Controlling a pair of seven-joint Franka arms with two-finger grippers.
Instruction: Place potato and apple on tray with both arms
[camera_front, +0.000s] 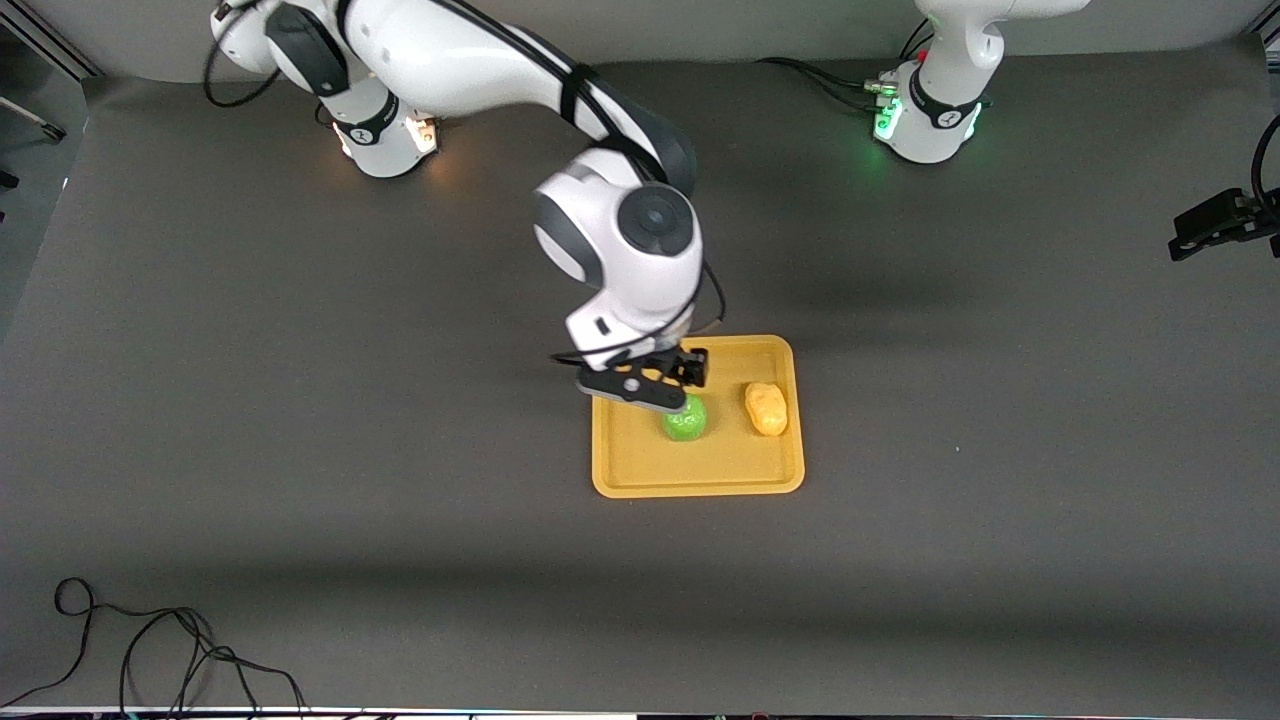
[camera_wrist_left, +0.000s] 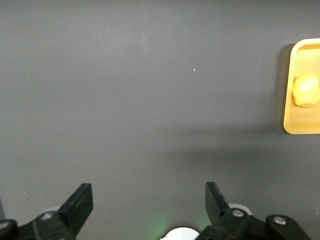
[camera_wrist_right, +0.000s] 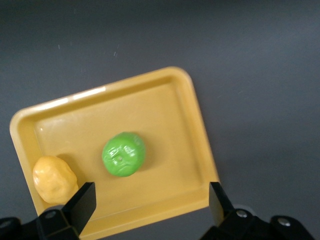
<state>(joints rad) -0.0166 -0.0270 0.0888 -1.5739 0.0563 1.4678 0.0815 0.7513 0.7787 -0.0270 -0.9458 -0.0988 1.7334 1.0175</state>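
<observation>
The yellow-orange tray lies mid-table. The green apple sits on it, free of the fingers. The yellow-orange potato lies on the tray beside the apple, toward the left arm's end. My right gripper moves open and empty well above the apple. The right wrist view shows the tray, the apple, the potato and my open right gripper. My left gripper is open and empty over bare table; the left wrist view shows the tray's end and the potato. The left arm waits, its hand at the front view's right edge.
The left arm's green-lit base stands at the table's back. My black left gripper juts in at the left arm's end of the table. Loose black cables lie at the near corner on the right arm's end.
</observation>
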